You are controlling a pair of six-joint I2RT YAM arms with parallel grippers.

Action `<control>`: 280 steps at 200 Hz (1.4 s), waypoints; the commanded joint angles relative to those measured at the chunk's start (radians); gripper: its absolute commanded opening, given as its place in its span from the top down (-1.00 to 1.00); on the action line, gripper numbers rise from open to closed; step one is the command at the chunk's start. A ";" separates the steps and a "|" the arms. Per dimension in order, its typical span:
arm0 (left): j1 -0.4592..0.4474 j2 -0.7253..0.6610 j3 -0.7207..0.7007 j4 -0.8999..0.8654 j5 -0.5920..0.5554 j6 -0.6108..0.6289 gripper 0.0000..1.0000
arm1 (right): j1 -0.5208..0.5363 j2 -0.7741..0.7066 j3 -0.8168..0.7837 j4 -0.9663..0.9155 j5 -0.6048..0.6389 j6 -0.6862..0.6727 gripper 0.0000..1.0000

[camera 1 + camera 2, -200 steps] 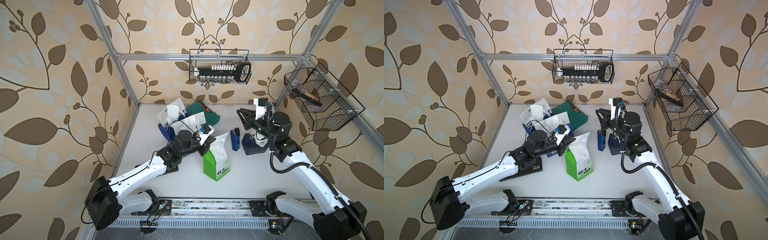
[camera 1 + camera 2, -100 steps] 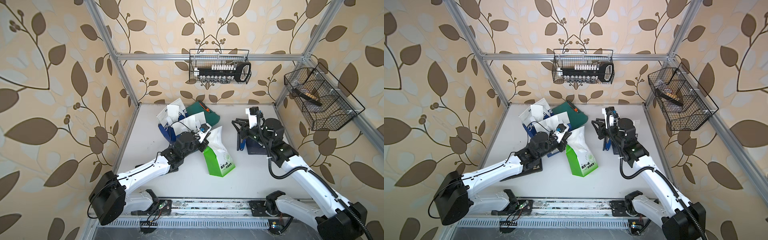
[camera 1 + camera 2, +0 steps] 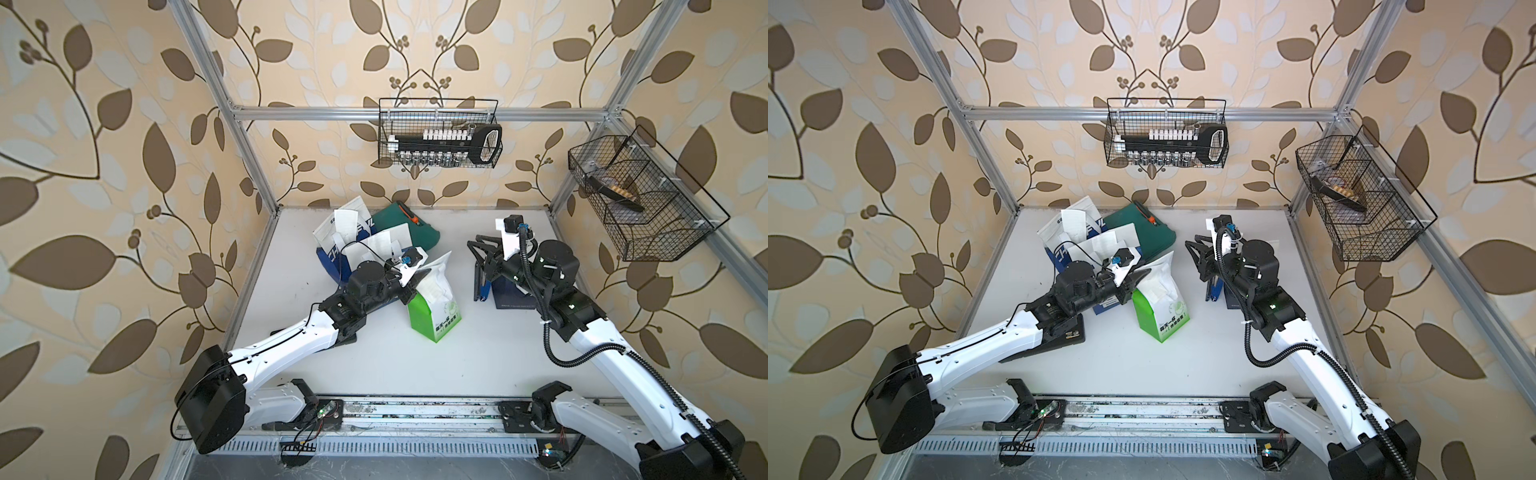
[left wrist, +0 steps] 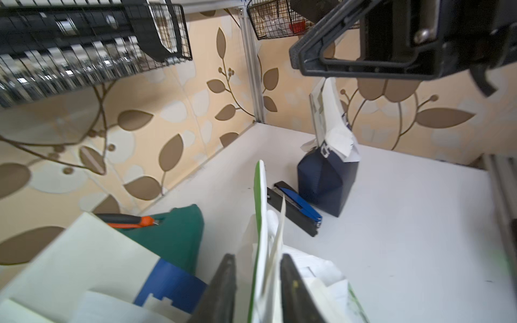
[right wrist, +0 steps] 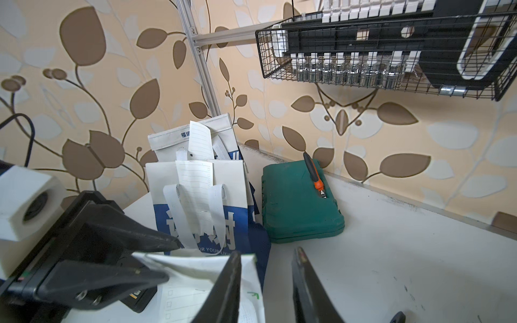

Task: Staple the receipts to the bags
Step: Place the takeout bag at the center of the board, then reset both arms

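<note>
Since the earlier frame the green-and-white bag (image 3: 436, 320) has swung back upright, mid-frame in both top views. The left tool (image 4: 256, 261) has let go, and its dark tapered fingers stand apart on either side of the creased paper rim and a thin white receipt (image 4: 277, 232). The right tool (image 5: 267, 251), apart and empty, has drawn back right of centre over the blue-and-black stapler (image 3: 480, 282). The stapler lies beside a navy bag (image 4: 327, 181) on the white counter (image 3: 457, 365).

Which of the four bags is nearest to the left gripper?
The green-and-white bag, the only green one: its top edge stands between the open jaws of the left gripper.
</note>
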 commanded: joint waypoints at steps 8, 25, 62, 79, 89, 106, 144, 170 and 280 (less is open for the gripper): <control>-0.010 -0.070 0.042 -0.075 0.126 -0.129 -0.98 | 0.006 -0.046 -0.029 0.044 0.058 -0.037 0.28; -0.011 -0.104 0.047 -0.124 0.139 -0.200 -0.98 | 0.004 -0.071 -0.040 0.050 0.095 -0.069 0.16; -0.019 -0.227 0.045 -0.183 0.064 -0.236 -0.98 | 0.004 -0.151 -0.091 0.121 0.210 -0.147 -0.15; -0.019 -0.310 0.039 -0.204 -0.118 -0.240 -0.98 | 0.004 -0.211 -0.137 0.202 0.329 -0.182 -0.43; -0.020 -0.357 0.039 -0.232 -0.296 -0.257 -0.98 | 0.003 -0.238 -0.152 0.233 0.415 -0.233 -0.97; -0.018 -0.414 0.052 -0.320 -0.648 -0.289 -0.98 | 0.000 -0.263 -0.158 0.251 0.573 -0.312 -0.99; 0.172 -0.314 0.176 -0.744 -0.996 -0.390 -0.98 | -0.079 -0.279 -0.246 0.250 1.155 -0.217 -0.99; 0.469 -0.222 0.148 -0.813 -0.808 -0.549 -0.98 | -0.237 -0.208 -0.312 0.007 1.077 0.078 -0.99; 0.561 0.037 -0.192 -0.293 -0.914 -0.428 -0.98 | -0.247 0.545 -0.287 0.375 0.857 -0.127 -0.98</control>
